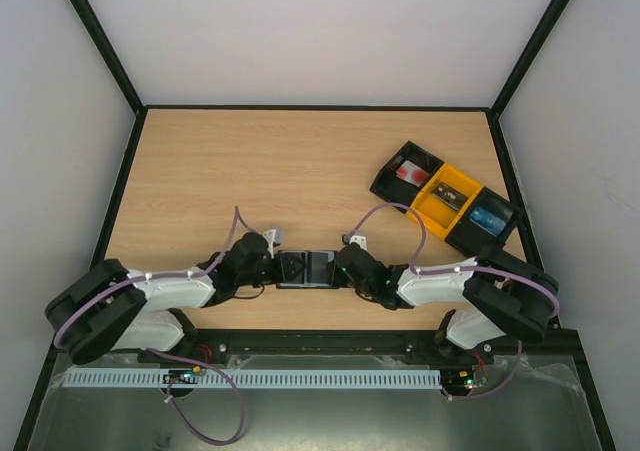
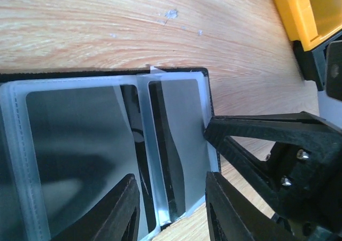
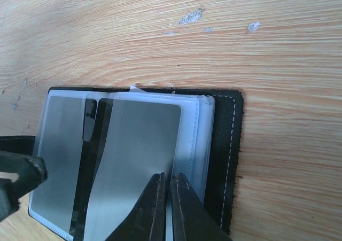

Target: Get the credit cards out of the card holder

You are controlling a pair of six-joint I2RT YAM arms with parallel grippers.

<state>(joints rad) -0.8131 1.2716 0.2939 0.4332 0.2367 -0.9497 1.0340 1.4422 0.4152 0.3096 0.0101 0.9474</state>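
The black card holder [image 1: 306, 268] lies open on the table between my two grippers. In the right wrist view its black cover [image 3: 227, 161] carries clear sleeves that look grey. My right gripper [image 3: 171, 186] is shut at the right edge of the top clear sleeve. In the left wrist view my left gripper [image 2: 173, 209] is open, with its fingers [image 2: 125, 209] straddling the holder's right panel [image 2: 181, 129], just above it. The right gripper's fingers [image 2: 251, 137] reach that panel's edge from the right.
A long black-and-yellow tray [image 1: 445, 199] stands at the back right, with a red-and-white object [image 1: 411, 170] and a blue object [image 1: 489, 214] in its end compartments. Its yellow part [image 2: 304, 11] shows in the left wrist view. Black frame rails border the table.
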